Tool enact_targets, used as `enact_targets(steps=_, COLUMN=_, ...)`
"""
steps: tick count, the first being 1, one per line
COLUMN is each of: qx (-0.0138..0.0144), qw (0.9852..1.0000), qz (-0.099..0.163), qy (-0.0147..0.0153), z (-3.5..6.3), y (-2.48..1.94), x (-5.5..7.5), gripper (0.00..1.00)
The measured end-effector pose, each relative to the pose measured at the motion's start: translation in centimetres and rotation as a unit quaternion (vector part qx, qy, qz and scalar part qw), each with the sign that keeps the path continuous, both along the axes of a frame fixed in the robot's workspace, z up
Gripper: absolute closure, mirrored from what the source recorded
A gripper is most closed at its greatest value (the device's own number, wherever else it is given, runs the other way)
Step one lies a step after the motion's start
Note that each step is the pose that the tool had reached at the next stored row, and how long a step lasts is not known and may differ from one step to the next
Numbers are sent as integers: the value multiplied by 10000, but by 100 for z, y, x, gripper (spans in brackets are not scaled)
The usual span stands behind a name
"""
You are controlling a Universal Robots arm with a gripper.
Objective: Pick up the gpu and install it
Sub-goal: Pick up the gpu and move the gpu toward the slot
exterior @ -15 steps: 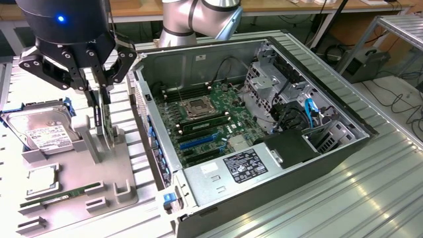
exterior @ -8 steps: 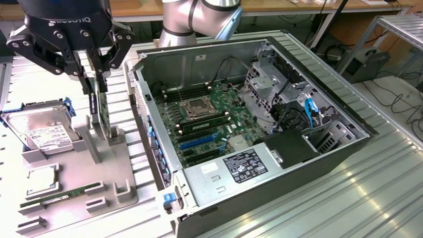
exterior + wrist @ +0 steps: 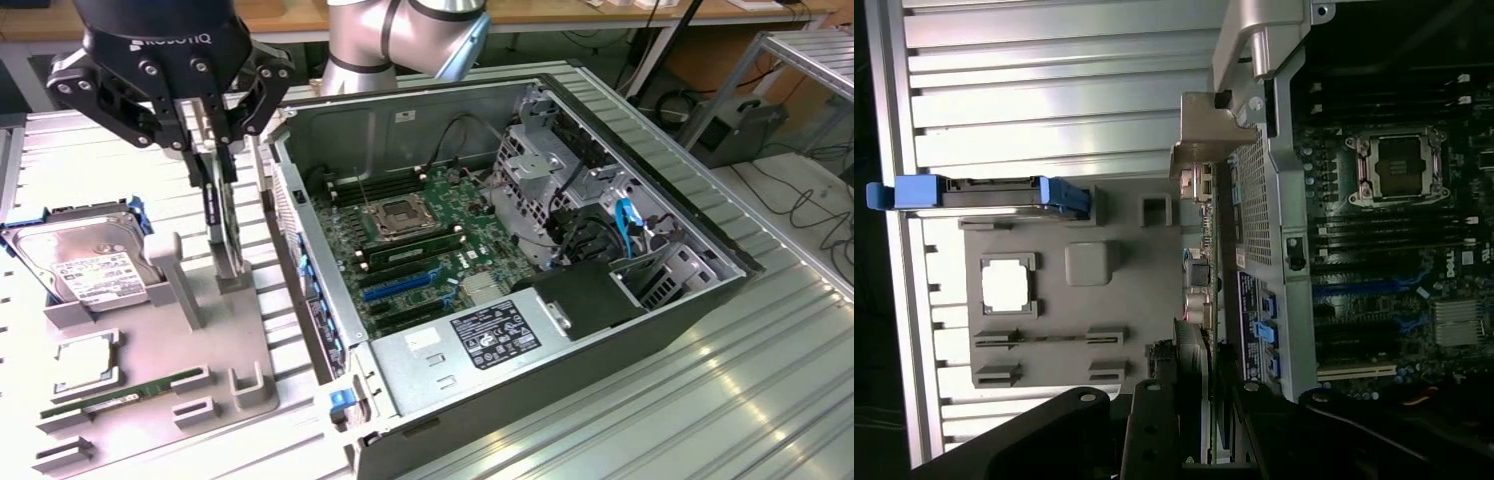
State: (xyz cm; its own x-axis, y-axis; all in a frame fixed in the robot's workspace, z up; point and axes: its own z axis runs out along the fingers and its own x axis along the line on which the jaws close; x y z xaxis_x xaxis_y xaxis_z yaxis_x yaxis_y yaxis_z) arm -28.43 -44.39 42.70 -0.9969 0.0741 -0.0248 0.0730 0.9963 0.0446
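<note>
- My black two-fingered gripper [image 3: 214, 140] is clamped on the top edge of the gpu [image 3: 220, 220], a thin dark circuit card with a silvery-beige metal end bracket. The card hangs on edge over the grey moulded parts holder [image 3: 160, 340] on the exterior view's left.
- I cannot tell whether its lower end is free of the holder's slot posts; if not, a sideways move could snag it.
- The grip is narrow, so a knock could make the card pivot.
- The grey steel wall of the open computer case [image 3: 694, 290] stands just beside the card, and the bracket could clip its rim.
- Everything rests on a ribbed silver metal table [image 3: 694, 420].
- Far off I see wooden benches and loose cables on the floor at right.
</note>
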Motion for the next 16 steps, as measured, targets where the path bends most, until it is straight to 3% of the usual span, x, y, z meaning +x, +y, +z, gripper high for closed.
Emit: enact_targets(steps=16, qx=-1, qw=10000, qz=0, qy=0, z=0, y=0, x=91, gripper=74)
